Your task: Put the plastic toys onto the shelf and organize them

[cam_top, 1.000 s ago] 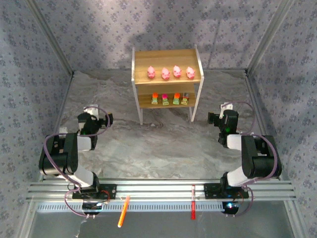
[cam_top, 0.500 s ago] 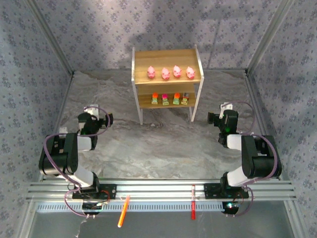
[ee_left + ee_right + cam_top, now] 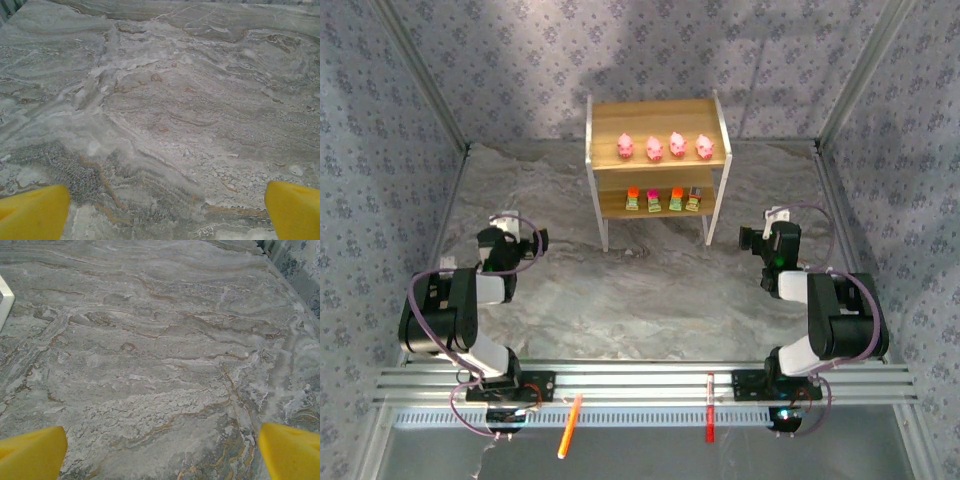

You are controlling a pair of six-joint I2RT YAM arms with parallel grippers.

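Nearest of all, below the near edge of the counter [image 3: 650, 290], an orange pen [image 3: 570, 425] and a red pen [image 3: 709, 420] lie on the ribbed strip in front of the metal rail, the orange one slanted and the red one nearly straight.

Just past the rail the two arms stand folded, one at each near corner. The left fingers [image 3: 32, 212] are spread wide apart with nothing between them, only bare grey marbled counter beneath. The right fingers [image 3: 290, 452] are likewise spread wide and hold nothing, over bare counter on the right side.

At the middle of the far edge stands the shelf [image 3: 655, 115], well apart from both arms. Its lower board carries four blocky toys [image 3: 654, 201] in a row, set just beside one another, with tops that read orange, magenta, orange and grey from left to right. Its upper board carries four pink pigs [image 3: 654, 149], also in a row along the front of the board, evenly spaced and not touching.
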